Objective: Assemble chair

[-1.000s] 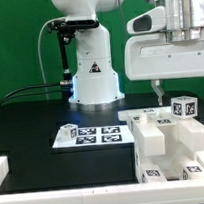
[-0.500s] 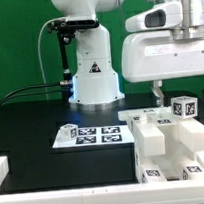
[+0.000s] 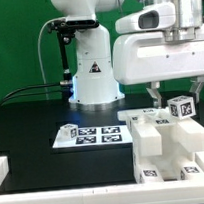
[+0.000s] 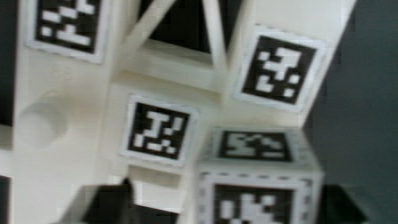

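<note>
Your claw (image 3: 177, 89) hangs low over the exterior view's right side. Its jaws stand partly open and astride a small tagged block (image 3: 182, 108), with a gap showing on only one side of the block. From these views it has hold of nothing. The wrist view is filled with white plastic and square tags, and the same block (image 4: 249, 203) sits close under the camera, but the fingertips are too dark there to read.

That block sits on top of the chair (image 3: 164, 145), a blocky white stack of slabs and bars at the near right of the black table (image 3: 31, 121). The marker board (image 3: 91, 135) lies flat just beside the chair, towards the exterior view's left, and the arm's base (image 3: 92, 71) stands behind it.

I judge you are at the grasp step on that top piece. Next, bring the jaws in squarely on its two side faces, centred so it does not twist. Confirm firm contact before you lift or press, since the stack beneath could shift.
</note>
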Tool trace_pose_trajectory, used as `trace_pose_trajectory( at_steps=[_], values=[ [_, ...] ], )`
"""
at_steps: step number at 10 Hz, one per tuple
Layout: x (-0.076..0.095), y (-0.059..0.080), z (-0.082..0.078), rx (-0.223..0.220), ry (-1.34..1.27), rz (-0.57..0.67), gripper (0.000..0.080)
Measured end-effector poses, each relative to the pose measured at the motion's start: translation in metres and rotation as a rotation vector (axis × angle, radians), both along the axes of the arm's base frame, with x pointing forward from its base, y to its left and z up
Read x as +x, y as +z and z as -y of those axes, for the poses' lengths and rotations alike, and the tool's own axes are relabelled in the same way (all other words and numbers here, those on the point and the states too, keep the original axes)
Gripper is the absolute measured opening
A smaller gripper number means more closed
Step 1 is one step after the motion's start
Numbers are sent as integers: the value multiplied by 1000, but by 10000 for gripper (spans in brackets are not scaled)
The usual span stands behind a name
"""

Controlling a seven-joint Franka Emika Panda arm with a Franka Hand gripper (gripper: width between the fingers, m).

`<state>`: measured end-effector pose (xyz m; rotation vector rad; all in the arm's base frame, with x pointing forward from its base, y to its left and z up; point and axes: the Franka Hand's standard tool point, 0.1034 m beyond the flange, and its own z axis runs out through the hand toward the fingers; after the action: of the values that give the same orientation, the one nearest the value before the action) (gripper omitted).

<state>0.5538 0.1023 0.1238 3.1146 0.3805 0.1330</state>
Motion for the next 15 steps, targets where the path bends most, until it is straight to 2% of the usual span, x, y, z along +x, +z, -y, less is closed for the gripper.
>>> trace_pose_trajectory(
  at_steps=[1,4,7,10,13,15],
  values=[
    [0,0,0,10,-111,-2,276],
    [0,-1,0,28,-323,-4,279],
    [0,-1,-13,42,-672,-21,279],
    [-1,-2,-15,53,-1018,-51,280],
    [-2,-2,-18,101,-1438,-76,281],
    [-3,-2,-19,116,-1595,-83,281]
  ],
)
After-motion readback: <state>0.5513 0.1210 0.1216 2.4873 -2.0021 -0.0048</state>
